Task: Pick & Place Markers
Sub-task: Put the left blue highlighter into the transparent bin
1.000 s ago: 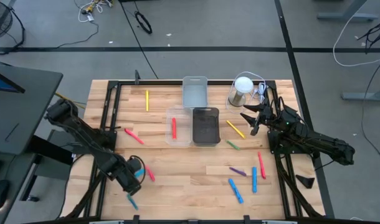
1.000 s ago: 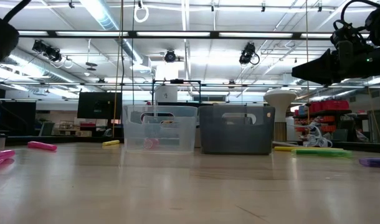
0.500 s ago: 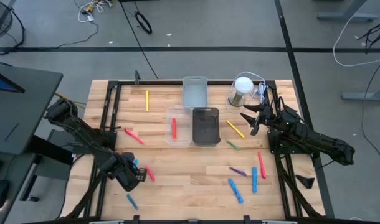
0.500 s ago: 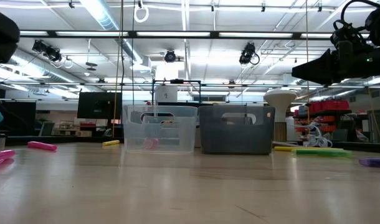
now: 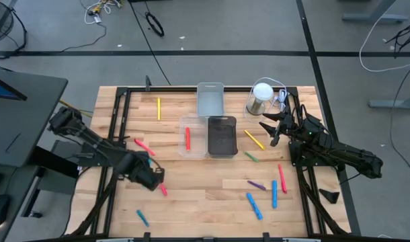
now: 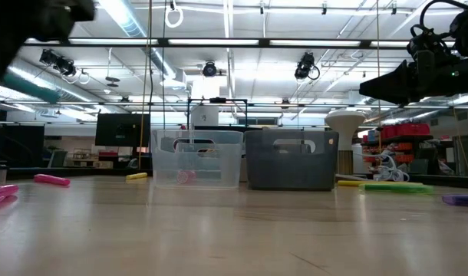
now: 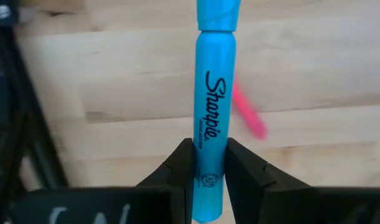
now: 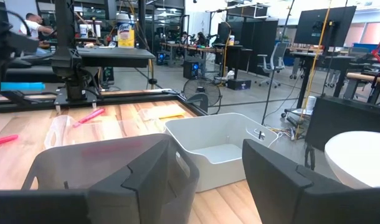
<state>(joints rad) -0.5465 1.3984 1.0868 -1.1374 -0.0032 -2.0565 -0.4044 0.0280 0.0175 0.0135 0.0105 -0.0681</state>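
1. Left gripper (image 5: 155, 177) over table (image 5: 205, 195) left-front, raised, clamped on blue marker (image 7: 213, 118); in wrist view, fingers (image 7: 180, 168) pinch marker's lower barrel, cap end pointing away.
2. Pink marker (image 5: 162, 189) on table just beside left gripper, also seen under held marker in wrist view (image 7: 248, 112).
3. Teal marker (image 5: 143, 217) near front-left edge.
4. Red marker (image 5: 144, 146) left of clear bin, flat on table.
5. Yellow marker (image 5: 158, 107) toward back-left, lying front-to-back.
6. Clear bin (image 5: 192, 136) at centre, red marker (image 5: 188, 138) inside.
7. Grey bin (image 5: 210, 99) behind, touching or just beside other two bins.
8. Dark bin (image 5: 222, 136) right of clear bin, side by side.
9. Yellow marker (image 5: 254, 139) and green marker (image 5: 251, 157) right of dark bin.
10. Purple marker (image 5: 256, 183), two blue markers (image 5: 254, 206) (image 5: 274, 193), red marker (image 5: 282, 178) clustered front-right.
11. Cup with white ball top (image 5: 260, 98) at back-right.
12. Right gripper (image 5: 267, 131) raised near cup, right of dark bin, jaws wide apart, nothing between.
13. Low view: pink markers at left (image 6: 51, 180), bins centre, green marker (image 6: 393, 186) at right.
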